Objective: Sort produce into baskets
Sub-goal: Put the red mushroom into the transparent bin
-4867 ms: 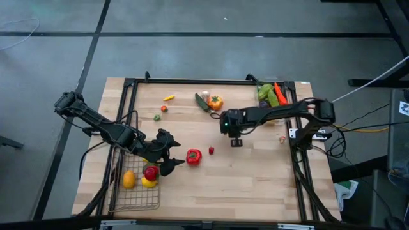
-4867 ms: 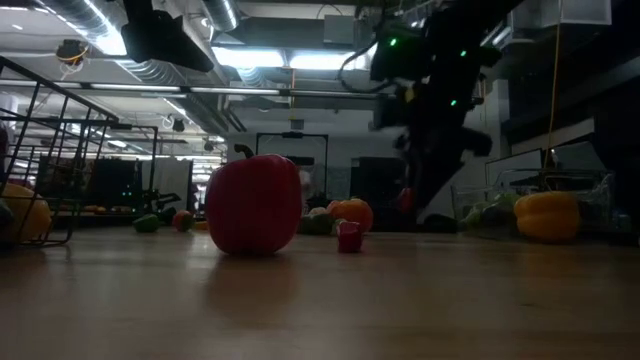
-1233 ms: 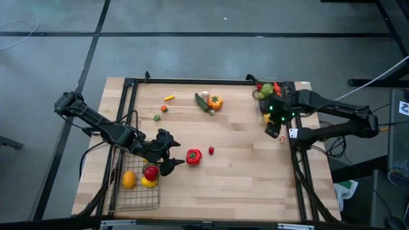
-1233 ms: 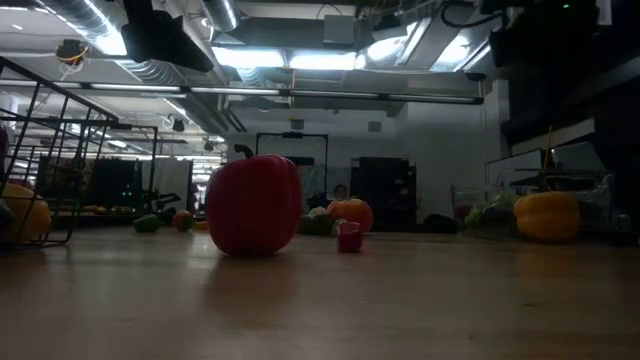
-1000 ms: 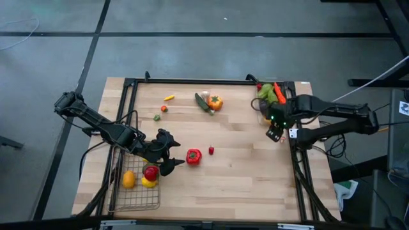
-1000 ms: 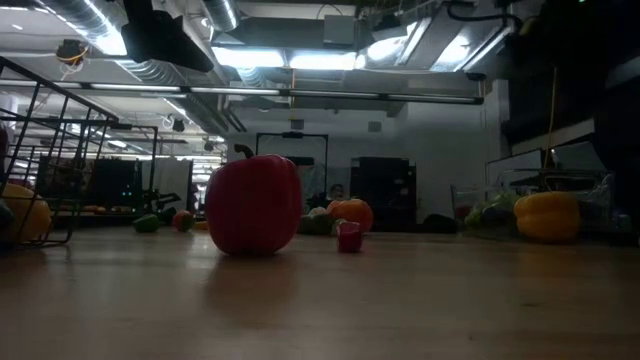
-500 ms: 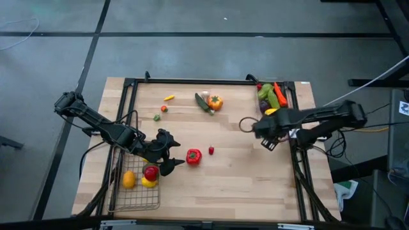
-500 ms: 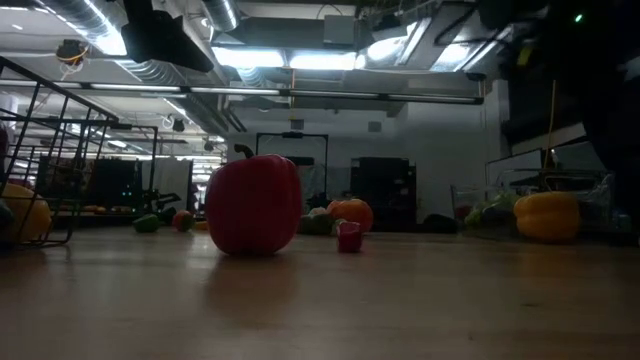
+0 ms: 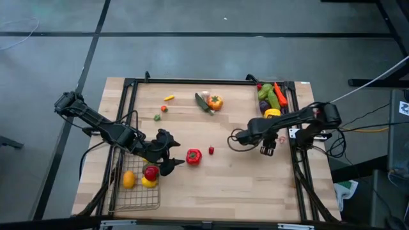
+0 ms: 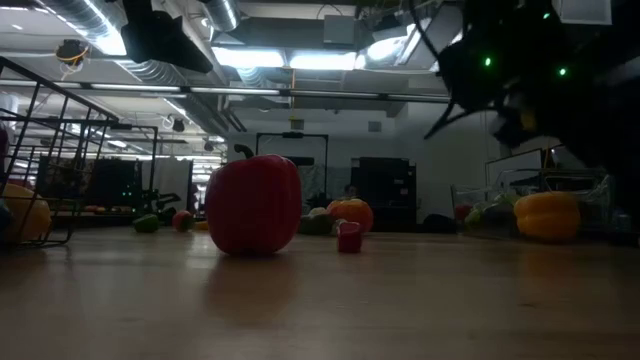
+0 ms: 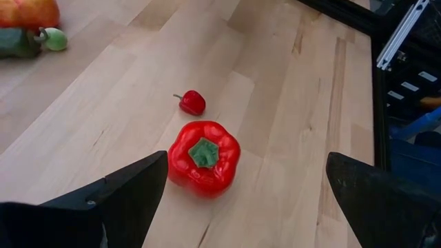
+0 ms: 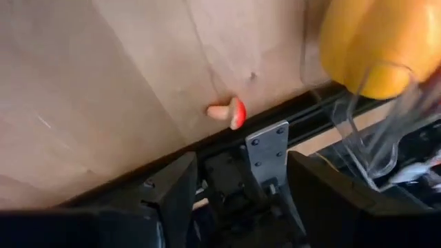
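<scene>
Left claw (image 11: 241, 200) spread wide, empty — red pepper (image 11: 203, 156) on the bench (image 11: 289, 138) just ahead. Clear bin (image 12: 386, 131) cut off, blurred, beside the right claw (image 9: 267, 151) — fingers apart, empty.

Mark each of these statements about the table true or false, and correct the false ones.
1. The red pepper lies inside the wire basket. False: it sits on the bare table, just outside the basket, in front of the left claw.
2. The left claw stands open and holds nothing. True.
3. A yellow pepper lies in the clear bin at the table's right edge. True.
4. The right claw grips a carrot. False: nothing sits between its fingers, and the carrot lies in the clear bin.
5. A small red piece lies beside the red pepper on the table. True.
</scene>
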Controlling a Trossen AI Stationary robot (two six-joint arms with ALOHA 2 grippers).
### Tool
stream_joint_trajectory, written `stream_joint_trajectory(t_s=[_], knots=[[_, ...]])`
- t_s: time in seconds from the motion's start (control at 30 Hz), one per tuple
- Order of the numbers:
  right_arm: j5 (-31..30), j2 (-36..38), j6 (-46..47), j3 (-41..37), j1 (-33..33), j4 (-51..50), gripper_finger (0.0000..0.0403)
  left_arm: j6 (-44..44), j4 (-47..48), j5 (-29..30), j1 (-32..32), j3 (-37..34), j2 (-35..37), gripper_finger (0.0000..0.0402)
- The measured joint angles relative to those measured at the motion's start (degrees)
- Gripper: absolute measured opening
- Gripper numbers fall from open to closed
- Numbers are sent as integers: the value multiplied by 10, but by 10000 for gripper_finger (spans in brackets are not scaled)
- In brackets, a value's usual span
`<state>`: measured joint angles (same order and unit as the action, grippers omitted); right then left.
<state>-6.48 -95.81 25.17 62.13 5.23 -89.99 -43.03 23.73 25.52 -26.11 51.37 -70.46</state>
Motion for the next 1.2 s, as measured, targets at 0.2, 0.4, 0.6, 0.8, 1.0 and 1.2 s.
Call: stream_joint_trajectory(t_s=[0.2, 0.4, 0.6, 0.8, 1.0, 1.2], knots=[[25, -38, -48, -21, 0, 1, 223, 0, 1, 0, 0, 0, -2, 390], [46, -38, -64, -117, 0, 17, 223, 0, 1, 0, 0, 0, -2, 391], [27, -39, -76, -181, 0, 64, 223, 0, 2, 0, 0, 0, -2, 391], [-8, -34, -81, -180, -1, 101, 223, 0, -1, 0, 0, 0, -3, 391], [-3, -36, -115, -180, 0, 148, 223, 0, -1, 0, 0, 0, -3, 391], [-17, -36, -121, -180, 0, 149, 223, 0, -1, 0, 0, 0, -3, 391]])
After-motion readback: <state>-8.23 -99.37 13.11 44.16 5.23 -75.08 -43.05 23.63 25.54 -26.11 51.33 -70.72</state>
